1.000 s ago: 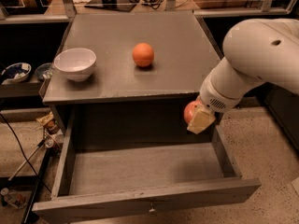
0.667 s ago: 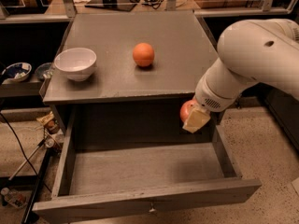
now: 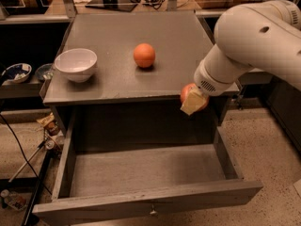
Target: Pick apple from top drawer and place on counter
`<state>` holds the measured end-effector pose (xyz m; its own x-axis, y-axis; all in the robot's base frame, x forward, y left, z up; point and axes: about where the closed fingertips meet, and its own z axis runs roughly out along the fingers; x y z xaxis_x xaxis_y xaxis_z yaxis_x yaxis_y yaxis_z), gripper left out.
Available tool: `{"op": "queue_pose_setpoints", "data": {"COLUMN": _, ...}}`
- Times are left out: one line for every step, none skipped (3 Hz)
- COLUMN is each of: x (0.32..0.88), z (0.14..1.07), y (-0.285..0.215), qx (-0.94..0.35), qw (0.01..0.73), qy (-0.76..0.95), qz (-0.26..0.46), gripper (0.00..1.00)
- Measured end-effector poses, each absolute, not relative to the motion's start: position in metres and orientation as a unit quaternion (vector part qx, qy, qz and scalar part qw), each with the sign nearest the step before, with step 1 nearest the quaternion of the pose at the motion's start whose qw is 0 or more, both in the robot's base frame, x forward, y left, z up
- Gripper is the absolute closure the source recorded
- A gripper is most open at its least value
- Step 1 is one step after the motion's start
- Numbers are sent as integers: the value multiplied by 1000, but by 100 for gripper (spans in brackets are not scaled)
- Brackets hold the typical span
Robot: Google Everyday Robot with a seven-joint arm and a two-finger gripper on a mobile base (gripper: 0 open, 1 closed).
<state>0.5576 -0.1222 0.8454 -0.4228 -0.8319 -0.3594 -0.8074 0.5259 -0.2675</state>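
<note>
Gripper (image 3: 193, 100): closed on the apple (image 3: 189, 92), one pale finger (image 3: 190, 104) laid across the fruit's front. Hangs at the table's front edge, toward its front right corner, above the open top drawer (image 3: 146, 173).

Apple: red, held in the gripper, off every surface. Its top sits above the table's front edge, its lower part below that edge. It is clear of the drawer floor and, as far as can be judged, just forward of the edge rather than over the top.

Table (image 3: 117, 34): grey counter top, the place for the apple. From the gripper it lies up and toward the back; the nearest bare patch is the front right corner area, just behind the apple.

Governing relation: the apple is roughly level with, and in front of, the surface meant to bear it. Judged next need: rise until the apple's underside clears the edge, then go in over the front right corner before lowering. Going in without rising risks knocking the fruit against the edge.

Orange (image 3: 144, 55): smooth, uniform colour, resting near the table's middle, well apart from the gripper, left of and behind it.

White bowl (image 3: 75, 64): near the left edge, toward the front left corner, far from the path.

Top drawer: pulled fully out, nothing visible on its floor.
</note>
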Motion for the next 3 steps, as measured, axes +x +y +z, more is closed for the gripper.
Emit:
{"op": "queue_pose_setpoints", "data": {"x": 562, "z": 860, "y": -135, "qx": -451, "qw": 250, "qy": 856, "qz": -36, "gripper": 100}}
{"op": "queue_pose_setpoints", "data": {"x": 563, "z": 861, "y": -136, "qx": -447, "qw": 252, "qy": 858, "qz": -36, "gripper": 100}}
{"op": "queue_pose_setpoints", "data": {"x": 611, "z": 885, "y": -125, "qx": -429, "qw": 270, "qy": 862, "qz": -16, "gripper": 100}}
